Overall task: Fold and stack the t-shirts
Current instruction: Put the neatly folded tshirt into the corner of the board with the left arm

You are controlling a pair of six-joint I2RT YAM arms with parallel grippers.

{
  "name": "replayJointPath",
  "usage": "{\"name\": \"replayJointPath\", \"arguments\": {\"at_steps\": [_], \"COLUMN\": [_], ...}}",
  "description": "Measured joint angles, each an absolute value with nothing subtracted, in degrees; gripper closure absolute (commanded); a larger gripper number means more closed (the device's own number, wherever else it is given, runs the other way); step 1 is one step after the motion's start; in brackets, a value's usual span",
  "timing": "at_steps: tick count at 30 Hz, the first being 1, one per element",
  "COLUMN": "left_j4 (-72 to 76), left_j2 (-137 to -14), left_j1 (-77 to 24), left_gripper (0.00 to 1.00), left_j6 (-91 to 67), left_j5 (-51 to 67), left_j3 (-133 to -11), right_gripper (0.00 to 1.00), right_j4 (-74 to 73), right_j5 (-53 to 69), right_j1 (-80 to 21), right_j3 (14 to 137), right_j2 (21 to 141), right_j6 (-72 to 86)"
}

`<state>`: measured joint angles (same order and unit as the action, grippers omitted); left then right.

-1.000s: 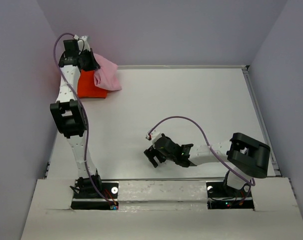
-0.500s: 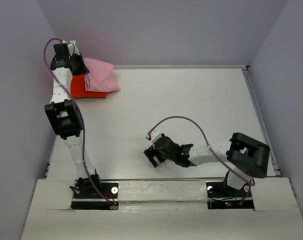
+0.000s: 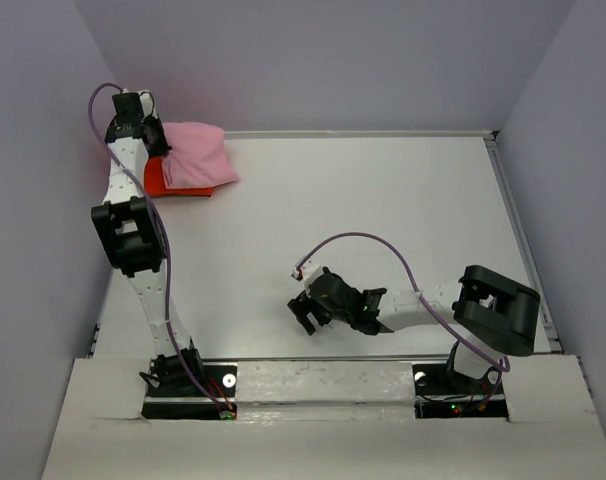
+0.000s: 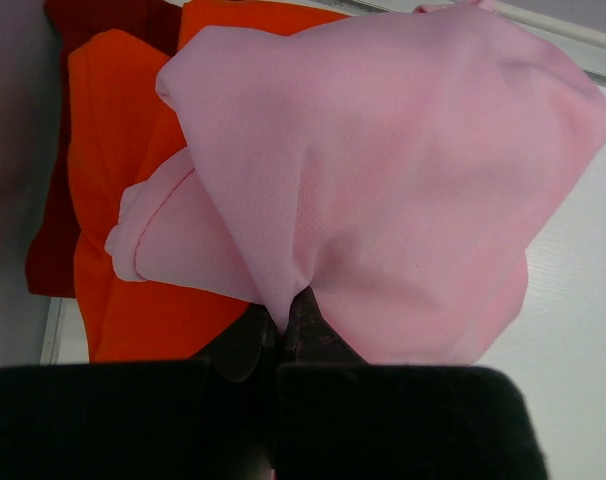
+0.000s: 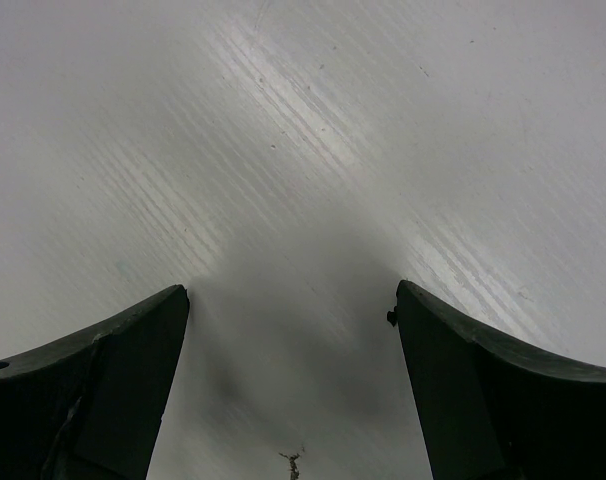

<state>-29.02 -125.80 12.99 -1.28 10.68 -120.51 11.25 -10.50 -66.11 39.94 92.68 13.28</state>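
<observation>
The left arm (image 3: 133, 235) reaches far out along the left edge of the table (image 3: 383, 200) to its back corner, wrist bent toward the cloth. The left gripper (image 4: 286, 318) is clenched on a pinch of the pink shirt (image 4: 383, 180), which bunches up from the fingertips and spreads ahead of them. The orange shirt (image 4: 113, 150) lies under it, showing left of the fingers. The right arm (image 3: 423, 305) is folded low, forearm stretched leftward just above the table. The right gripper (image 5: 291, 292) has its fingers spread wide over bare tabletop, grasping nothing, well apart from both shirts.
</observation>
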Motion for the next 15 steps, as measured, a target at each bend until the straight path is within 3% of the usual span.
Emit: {"name": "replayJointPath", "arguments": {"at_steps": [15], "left_j4": [-29.2], "left_j2": [-126.7], "left_j1": [13.4], "left_gripper": [1.0], "left_j6": [-1.9], "left_j5": [8.3], "left_j3": [-122.1], "right_gripper": [0.11], "right_j4": [11.4], "right_j5": [-10.5], "right_j1": [-66.1], "right_j3": [39.9], "right_j2": [92.7], "right_j6": [13.3]}}
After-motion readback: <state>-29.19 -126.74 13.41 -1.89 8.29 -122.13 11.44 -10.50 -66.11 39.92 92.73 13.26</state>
